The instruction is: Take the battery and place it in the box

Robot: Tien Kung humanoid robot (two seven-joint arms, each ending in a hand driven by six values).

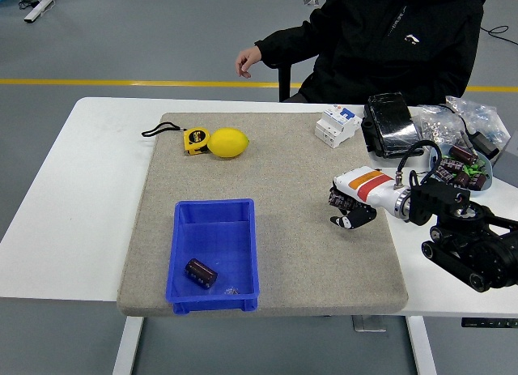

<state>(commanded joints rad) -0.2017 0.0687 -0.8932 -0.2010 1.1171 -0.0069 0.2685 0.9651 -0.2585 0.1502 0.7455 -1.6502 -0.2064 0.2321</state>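
My right hand (346, 210) hovers just above the right part of the grey mat (283, 172), with its white and orange back turned up. Its fingers (341, 222) are curled under the palm around a small dark battery, which they mostly hide. The blue box (214, 215) stands on the mat's front left, well to the left of the hand. One dark battery (200, 273) lies inside it near the front. The left arm is out of view.
A yellow lemon (228, 142) and a yellow tape measure (194, 140) lie at the mat's back left. A white breaker (337, 124), a black wrapped block (390, 125) and a bowl of batteries (463, 166) stand at the right. A person sits behind the table, one hand (245, 63) hanging.
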